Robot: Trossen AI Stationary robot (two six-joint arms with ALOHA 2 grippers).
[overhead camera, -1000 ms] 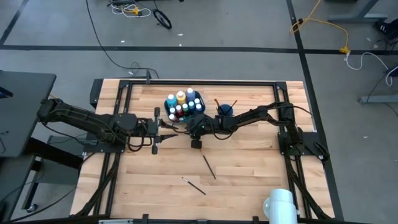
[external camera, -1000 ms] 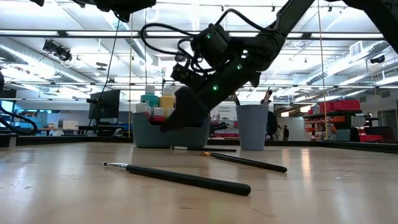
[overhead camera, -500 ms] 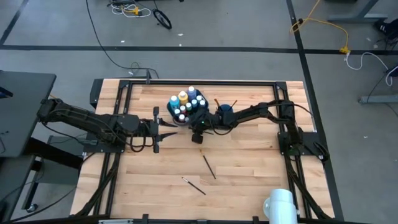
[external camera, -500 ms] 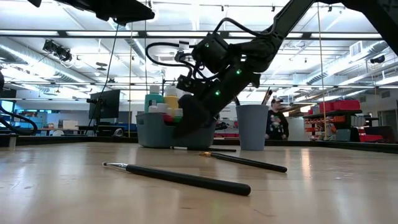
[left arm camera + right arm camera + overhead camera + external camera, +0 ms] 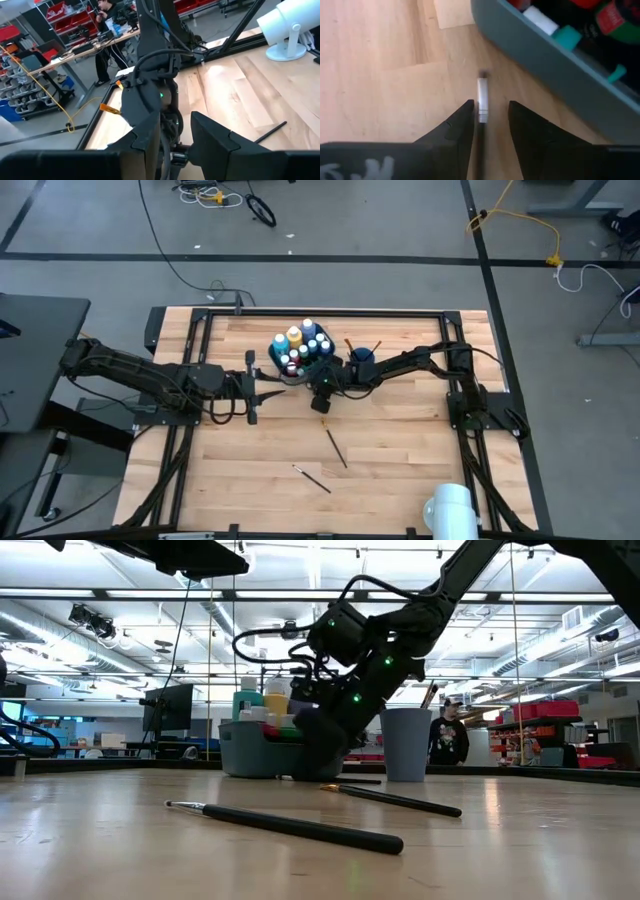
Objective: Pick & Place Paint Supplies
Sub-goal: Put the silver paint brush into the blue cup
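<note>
Teal bin [image 5: 300, 350] crowds the right gripper [image 5: 485, 120], open astride a paintbrush [image 5: 482, 100].

Teal bin [image 5: 277, 356] beside blue cup [image 5: 362, 358]; white lamp [image 5: 449, 508] at table corner.

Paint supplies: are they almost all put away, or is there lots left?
Nearly done. The paint bottles stand in the teal bin, and some brushes are in the blue cup. The right gripper is open over a brush lying beside the bin. Three paintbrushes lie on the table. The left gripper waits nearby.
</note>
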